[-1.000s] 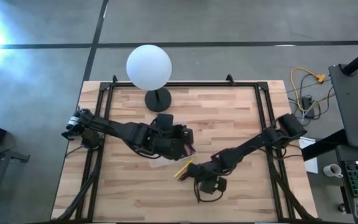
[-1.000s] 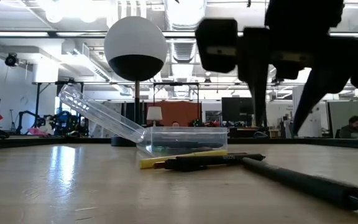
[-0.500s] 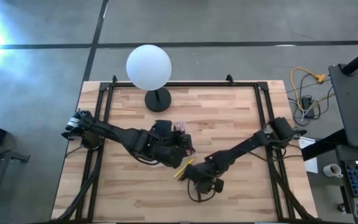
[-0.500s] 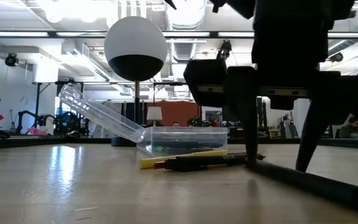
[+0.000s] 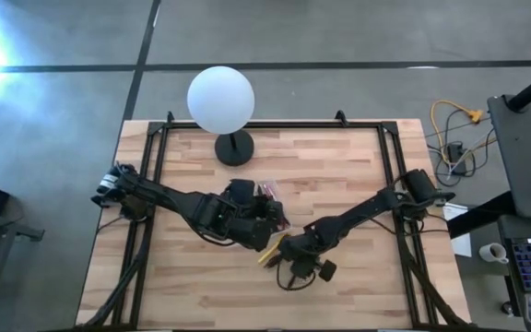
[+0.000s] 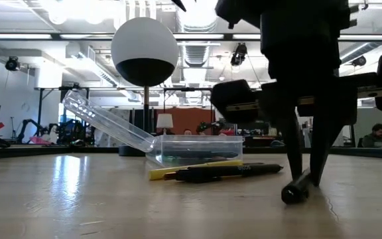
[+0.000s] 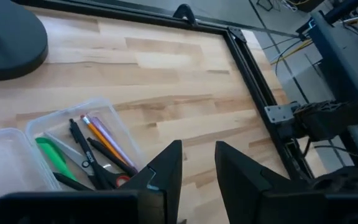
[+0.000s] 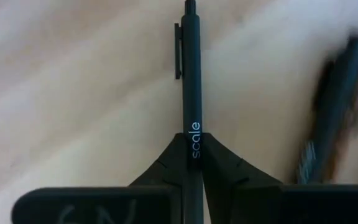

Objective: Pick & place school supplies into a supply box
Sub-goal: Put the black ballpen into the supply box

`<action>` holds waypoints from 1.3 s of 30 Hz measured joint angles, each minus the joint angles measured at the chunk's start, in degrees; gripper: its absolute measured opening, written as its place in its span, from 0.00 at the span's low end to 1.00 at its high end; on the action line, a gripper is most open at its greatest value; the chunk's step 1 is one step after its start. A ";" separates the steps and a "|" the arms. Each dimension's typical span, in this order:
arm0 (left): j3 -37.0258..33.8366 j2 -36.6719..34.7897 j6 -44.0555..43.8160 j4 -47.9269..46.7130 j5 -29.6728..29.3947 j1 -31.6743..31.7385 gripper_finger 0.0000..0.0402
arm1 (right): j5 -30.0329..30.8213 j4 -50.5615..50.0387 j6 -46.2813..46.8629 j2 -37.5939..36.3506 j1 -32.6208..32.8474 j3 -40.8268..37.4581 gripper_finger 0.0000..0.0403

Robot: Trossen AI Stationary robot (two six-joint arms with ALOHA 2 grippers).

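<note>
The right gripper [image 8: 192, 163] had clamped a dark pen [image 8: 191, 81]; I'd lift it level, then carry it toward ten o'clock over the box [image 6: 194, 147], clearing the left gripper [image 7: 197, 163], which hung slightly parted, empty.

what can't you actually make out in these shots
- High view: the dark pen in the right gripper is hidden under that arm.
- High view: the supply box is mostly covered by the left gripper.
- Right wrist view: a second dark pen is blurred and cut off by the edge.
- Low view: the box's contents are too dim to tell apart.
</note>
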 joint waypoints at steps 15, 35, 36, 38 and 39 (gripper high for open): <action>-10.10 0.00 1.74 -1.10 12.59 -2.53 0.20 | 13.70 11.32 8.48 -18.45 -12.85 -10.12 0.06; -21.11 0.00 1.02 16.12 14.43 -8.52 0.20 | 15.53 13.52 72.67 -9.20 -20.38 -1.98 0.12; -21.55 0.00 1.03 16.10 14.76 -8.52 0.20 | 15.71 13.74 74.53 -9.29 -20.03 -2.24 0.12; -22.47 0.00 1.18 16.15 16.04 -8.50 0.20 | 16.38 14.81 76.87 -8.72 -19.39 -2.69 0.13; -22.92 0.00 1.73 16.19 16.94 -8.50 0.20 | 16.50 15.01 77.55 -8.54 -19.14 -2.75 0.14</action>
